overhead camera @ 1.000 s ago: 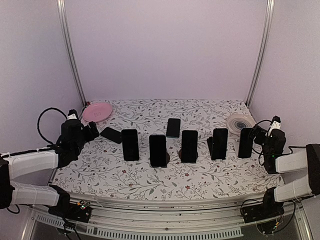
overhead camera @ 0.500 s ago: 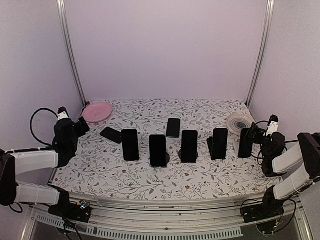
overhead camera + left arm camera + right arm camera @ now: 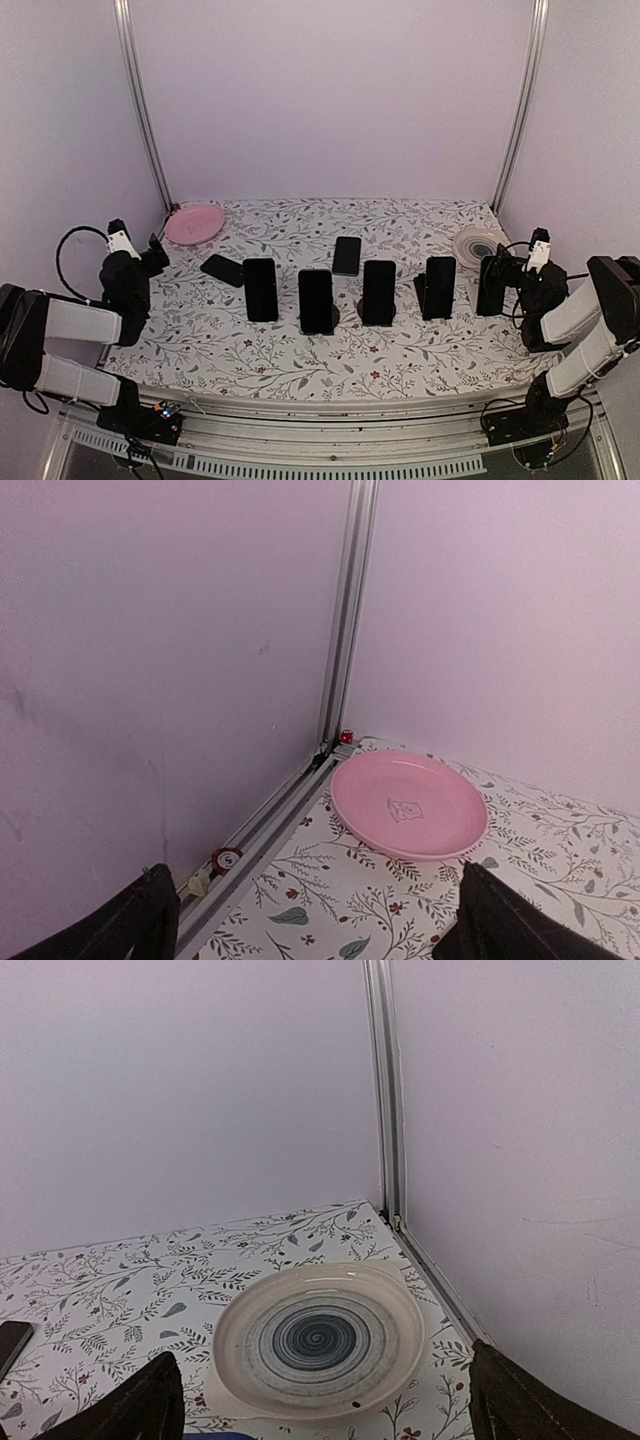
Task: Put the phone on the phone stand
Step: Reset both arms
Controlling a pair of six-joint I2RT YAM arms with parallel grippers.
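Note:
Two black phones lie flat on the floral table: one point(image 3: 222, 270) at the left, one point(image 3: 347, 256) at mid-back. Several more black phones stand upright in a row, from the leftmost point(image 3: 261, 290) to the rightmost point(image 3: 491, 285); a dark phone stand point(image 3: 421, 287) shows beside one. My left gripper point(image 3: 152, 255) hangs open at the table's left edge, away from the flat phones; its wrist view shows wide jaws point(image 3: 310, 930) with nothing between. My right gripper point(image 3: 510, 266) is open beside the rightmost upright phone, its jaws point(image 3: 325, 1410) empty.
A pink plate point(image 3: 408, 805) sits in the back left corner by the aluminium post point(image 3: 345, 610). A white plate with a dark swirl point(image 3: 318, 1338) sits in the back right corner. Walls close both sides.
Both arms have drawn back towards their bases. The left gripper moved left, away from the flat phone; the right forearm folded up. Nothing on the table moved.

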